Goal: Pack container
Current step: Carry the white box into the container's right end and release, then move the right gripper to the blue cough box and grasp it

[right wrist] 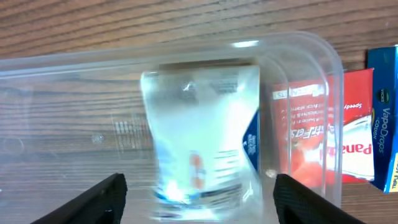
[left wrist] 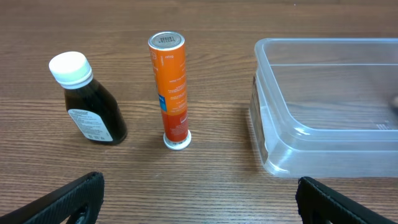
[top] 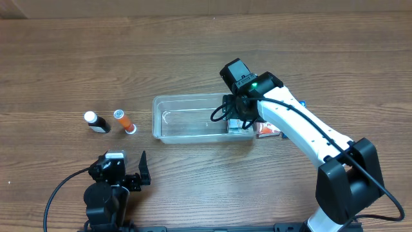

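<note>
The clear plastic container (top: 193, 119) lies mid-table; it also shows in the left wrist view (left wrist: 323, 112) and the right wrist view (right wrist: 74, 124). A white and blue soft packet lies inside its right end, blurred. My right gripper (right wrist: 199, 202) hangs open above that packet (top: 237, 125), fingers apart on both sides and not touching it. My left gripper (left wrist: 199, 205) is open and empty near the front edge, facing a dark brown bottle with a white cap (left wrist: 87, 99) and an upright orange tube (left wrist: 171, 90).
A red box (right wrist: 317, 130) and a blue box (right wrist: 385, 118) lie on the table just outside the container's right end; the red box shows overhead (top: 267, 131). The bottle (top: 96, 122) and tube (top: 125, 121) stand left of the container.
</note>
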Robot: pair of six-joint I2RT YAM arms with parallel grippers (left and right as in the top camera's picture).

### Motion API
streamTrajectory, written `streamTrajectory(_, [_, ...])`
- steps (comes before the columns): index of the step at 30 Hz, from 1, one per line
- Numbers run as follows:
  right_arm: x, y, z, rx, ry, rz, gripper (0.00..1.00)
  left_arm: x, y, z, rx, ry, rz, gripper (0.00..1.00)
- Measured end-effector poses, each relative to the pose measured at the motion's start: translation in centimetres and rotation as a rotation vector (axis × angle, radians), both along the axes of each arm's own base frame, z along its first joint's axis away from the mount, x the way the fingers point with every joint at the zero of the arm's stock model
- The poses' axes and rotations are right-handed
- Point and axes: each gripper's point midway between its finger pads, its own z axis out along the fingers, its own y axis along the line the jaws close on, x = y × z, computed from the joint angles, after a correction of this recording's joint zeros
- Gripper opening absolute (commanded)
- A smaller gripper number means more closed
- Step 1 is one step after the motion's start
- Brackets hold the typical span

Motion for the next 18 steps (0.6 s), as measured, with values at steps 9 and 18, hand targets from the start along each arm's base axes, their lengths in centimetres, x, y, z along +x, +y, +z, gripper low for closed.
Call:
streamTrajectory(9, [0.8,-2.9,7.3,-0.053,-0.152,-0.017,0.98,0.0,0.0,0.0,0.000,0.000,0.000,1.00])
streamTrajectory(18, [2.7,-20.5,10.7,-0.032,-0.186,-0.289,1.00,0.0,0.0,0.0,0.000,0.000,0.000,1.00])
